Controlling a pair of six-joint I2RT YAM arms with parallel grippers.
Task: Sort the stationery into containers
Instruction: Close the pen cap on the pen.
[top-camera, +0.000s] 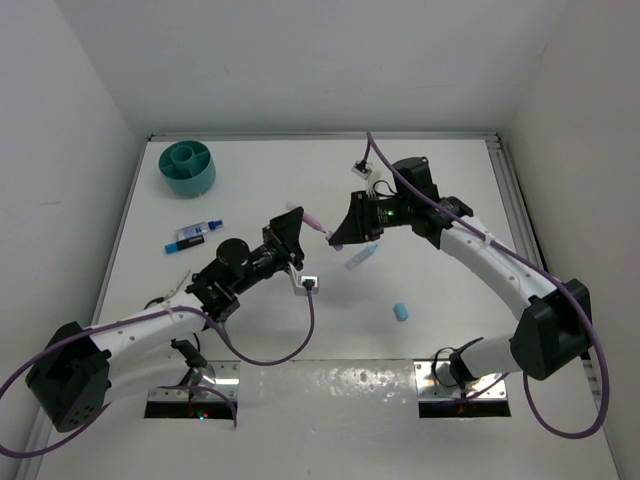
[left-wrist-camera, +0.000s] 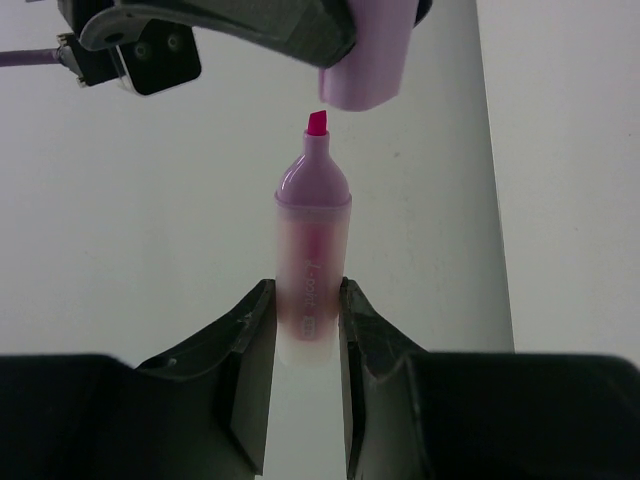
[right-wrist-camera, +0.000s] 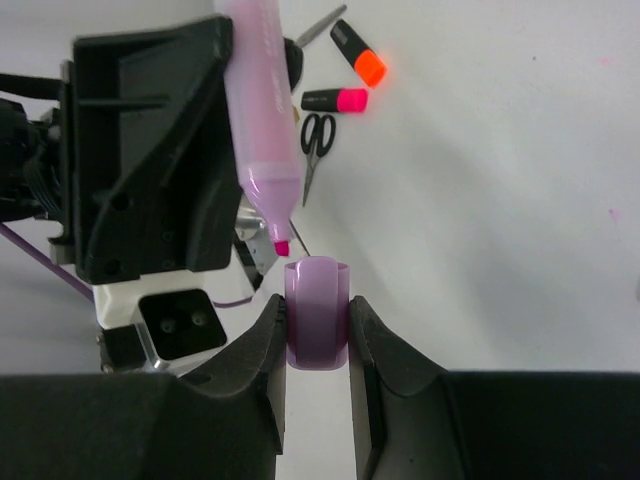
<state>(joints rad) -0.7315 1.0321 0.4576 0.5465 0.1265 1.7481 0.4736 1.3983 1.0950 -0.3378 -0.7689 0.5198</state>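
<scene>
My left gripper (left-wrist-camera: 307, 295) is shut on the barrel of a pink marker (left-wrist-camera: 313, 230), whose bare pink tip points away from the wrist. Just beyond that tip is the marker's lilac cap (right-wrist-camera: 317, 320), with my right gripper (right-wrist-camera: 317, 310) shut on it; tip and cap are a small gap apart. In the top view the two grippers (top-camera: 298, 228) (top-camera: 338, 235) meet above mid-table. The teal organiser cup (top-camera: 187, 167) stands at the far left. A light-blue marker (top-camera: 362, 256) and a blue marker cap lie on the table.
Black-handled scissors (right-wrist-camera: 317, 140), an orange-and-black marker (right-wrist-camera: 358, 55) and a pink-and-black marker (right-wrist-camera: 335, 100) lie together beyond the left gripper. A small blue-and-black item (top-camera: 195, 233) lies below the cup. White walls enclose the table on three sides.
</scene>
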